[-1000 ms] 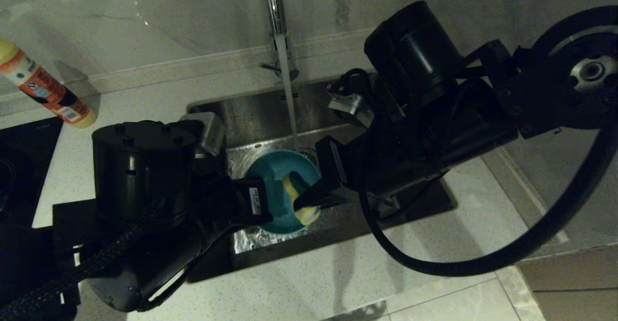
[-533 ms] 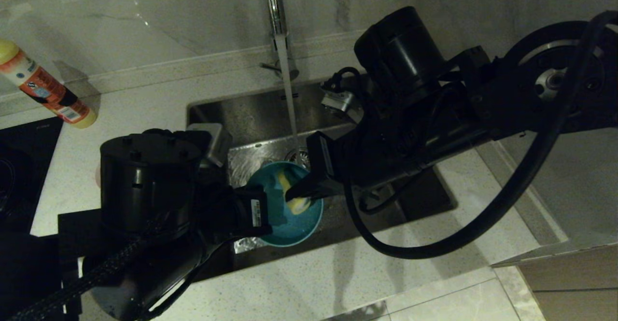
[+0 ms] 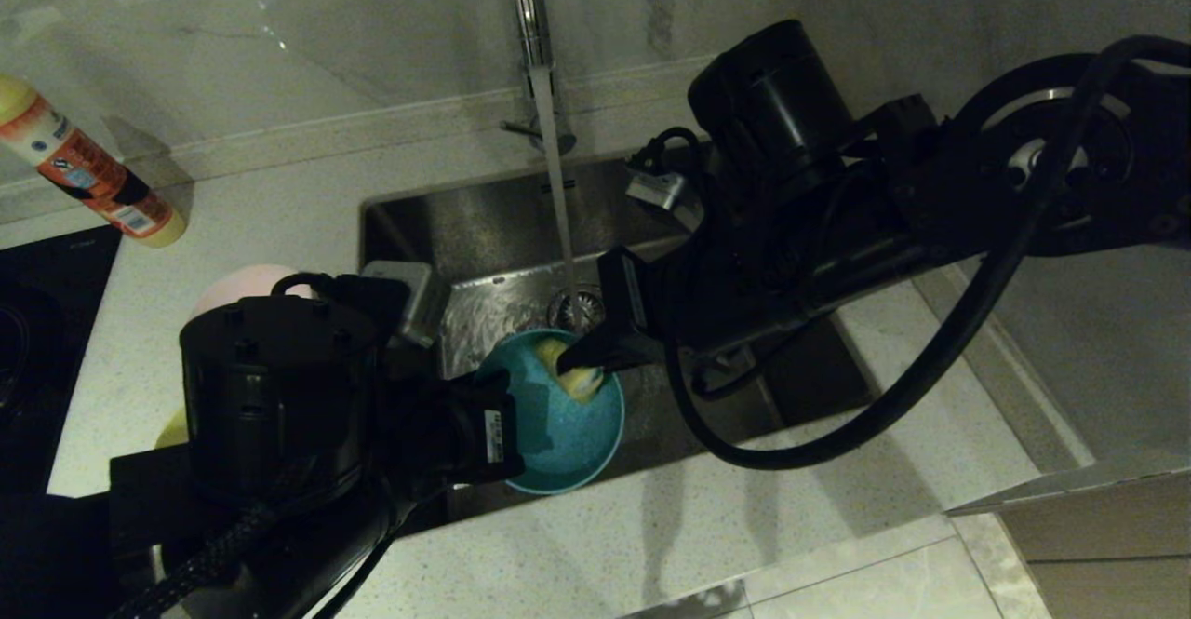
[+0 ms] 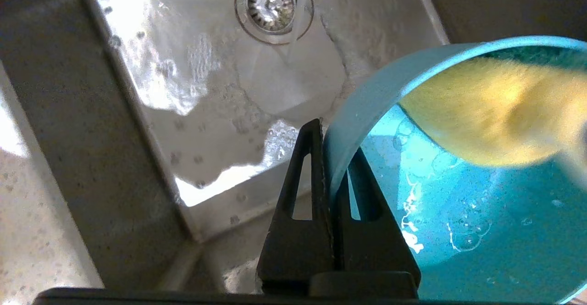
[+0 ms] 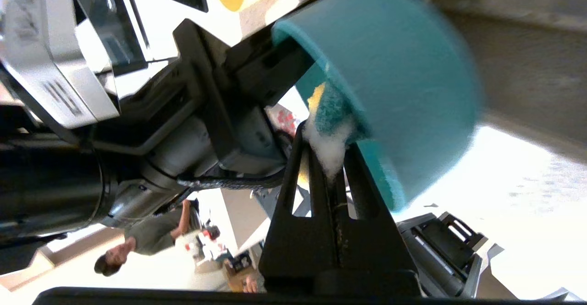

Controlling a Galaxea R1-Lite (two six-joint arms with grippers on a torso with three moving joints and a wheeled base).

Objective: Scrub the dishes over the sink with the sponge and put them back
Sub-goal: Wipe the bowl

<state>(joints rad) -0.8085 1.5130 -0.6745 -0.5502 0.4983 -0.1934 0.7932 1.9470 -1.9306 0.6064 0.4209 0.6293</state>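
Over the sink [image 3: 484, 219], near the middle of the head view, the left gripper [image 3: 507, 414] has its jaws pinched shut on the rim of the teal bowl [image 3: 563, 433], one finger inside the wall and one outside, as the left wrist view shows plainly. The bowl is tipped so its mouth faces up and toward the right arm. From the right of the frame, the right gripper [image 3: 586, 358] reaches in, clamped tight on the sponge [image 3: 575, 375], which presses against the bowl's inner wall at its upper edge, foam showing at the fingertips. So the sponge lies just inside the far rim, opposite the left gripper's hold; any further scrubbing stroke, I'd judge, would sweep from there down across the bowl's floor toward the held side.

Water runs from the tap [image 3: 526, 5] onto the drain [image 3: 577, 307], just above the bowl.

Compared with a second ago, the bowl has dropped lower in the frame, clear of the stream, and the sponge now lies nearer the bowl's upper rim. A pale pink bowl [image 3: 247, 286] now shows at left, behind the left arm.
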